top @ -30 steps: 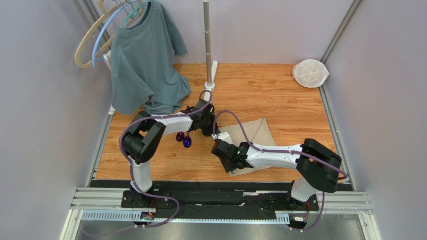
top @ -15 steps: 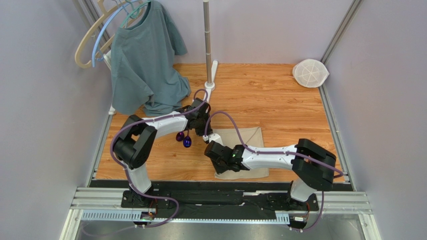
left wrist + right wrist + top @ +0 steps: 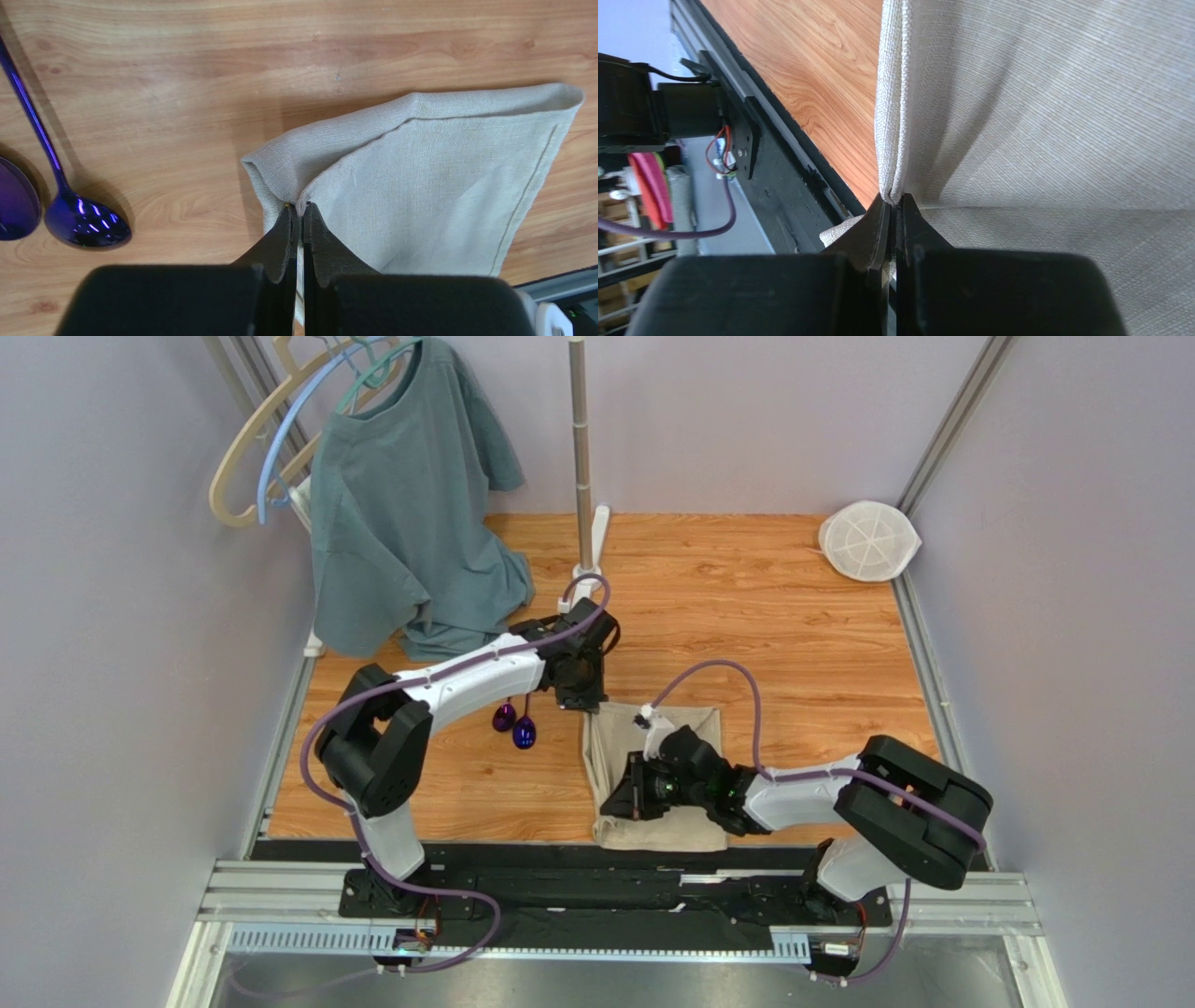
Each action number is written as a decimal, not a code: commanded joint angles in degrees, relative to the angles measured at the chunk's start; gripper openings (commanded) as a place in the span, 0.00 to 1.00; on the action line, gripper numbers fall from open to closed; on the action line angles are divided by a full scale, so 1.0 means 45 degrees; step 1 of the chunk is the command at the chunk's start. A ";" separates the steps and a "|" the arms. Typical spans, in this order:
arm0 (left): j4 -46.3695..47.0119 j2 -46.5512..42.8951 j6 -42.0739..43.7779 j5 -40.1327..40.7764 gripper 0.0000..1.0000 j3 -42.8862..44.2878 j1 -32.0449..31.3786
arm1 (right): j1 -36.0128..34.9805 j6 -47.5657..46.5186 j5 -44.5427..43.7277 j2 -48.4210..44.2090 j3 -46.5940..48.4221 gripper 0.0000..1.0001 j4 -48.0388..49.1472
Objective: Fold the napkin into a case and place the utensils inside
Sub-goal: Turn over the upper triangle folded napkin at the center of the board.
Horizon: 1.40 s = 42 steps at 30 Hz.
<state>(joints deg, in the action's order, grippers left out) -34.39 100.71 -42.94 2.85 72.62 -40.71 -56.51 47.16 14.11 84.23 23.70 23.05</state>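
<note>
- The napkin (image 3: 613,749) lies on the desk (image 3: 786,616) close to its near edge, a little right of the middle. It is already doubled, not yet a narrow case.
- The left gripper (image 3: 300,210) has its claw pressed together on the napkin's far left corner, where the cloth bunches into a small peak above the wood.
- The right gripper (image 3: 897,199) has its claw pinching the same left side nearer the desk's near edge. At least two layers are nipped between the tips and stand up as a ridge.
- The two spoons (image 3: 523,734) lie side by side on bare wood just left of the napkin, apart from it and untouched.
- The step in hand looks like the folding: both claws hold one long side.
- The next move probably calls for the left claw to let go of its corner, with both hands staying close to where they are.
</note>
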 commanded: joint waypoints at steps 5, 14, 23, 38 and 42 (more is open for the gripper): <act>-0.0483 0.0980 -0.1044 0.2745 0.00 0.2046 -0.0680 | 0.0233 0.1883 0.2275 0.0015 -0.2415 0.00 0.4603; 0.0706 0.0943 -0.0498 0.1869 0.00 0.1463 -0.0622 | 0.0663 0.0461 0.1651 -0.2231 -0.1852 0.00 0.0259; 0.2506 -0.0210 0.0752 0.0109 0.20 -0.0512 0.0315 | 0.0663 -0.0811 0.1728 -0.1237 -0.0365 0.00 -0.1295; 0.3423 -0.1341 0.0871 -0.2234 0.56 -0.2269 0.0785 | 0.0663 -0.1104 0.1748 -0.1509 0.0182 0.00 -0.2230; 0.3366 -0.1948 0.0519 -0.2450 0.57 -0.2934 0.0765 | 0.0664 -0.1143 0.1708 -0.1686 0.0182 0.00 -0.2368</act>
<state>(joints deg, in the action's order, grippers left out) -20.53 97.21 -39.03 -5.54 61.30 -37.26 -53.21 43.40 21.63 78.43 22.92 13.45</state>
